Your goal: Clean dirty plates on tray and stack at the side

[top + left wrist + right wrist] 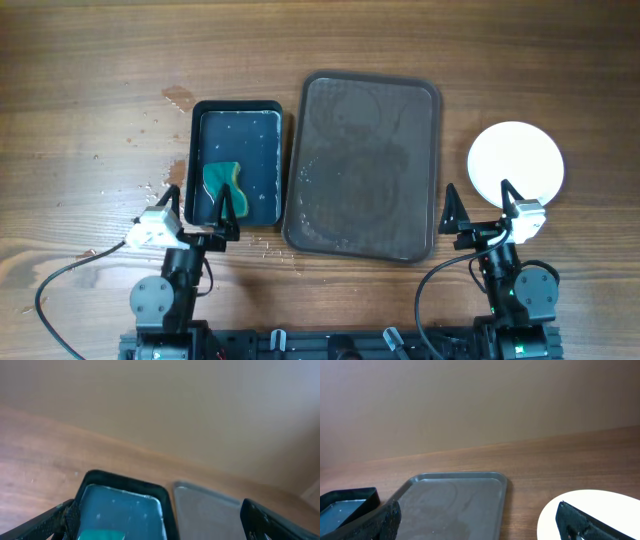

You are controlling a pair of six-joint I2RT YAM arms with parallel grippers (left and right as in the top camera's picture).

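Looking from overhead, the tray [362, 165] lies on the table [80, 90], its surface streaked wet. Right of the tray and apart from it, the plates [516, 163] show as one white disc; their number cannot be told. Just left of the tray, a black tray [237, 160] holds a sponge [224, 185]. The left gripper [201, 208] hangs over the black tray's near edge, and the right gripper [481, 203] between the tray and the plates. Both are spread wide and hold nothing.

The left wrist view looks between wide fingers [45, 522] at the black tray, with the tray on its right.

The right wrist view shows the tray ahead, and one finger [585, 522] crosses the plates.
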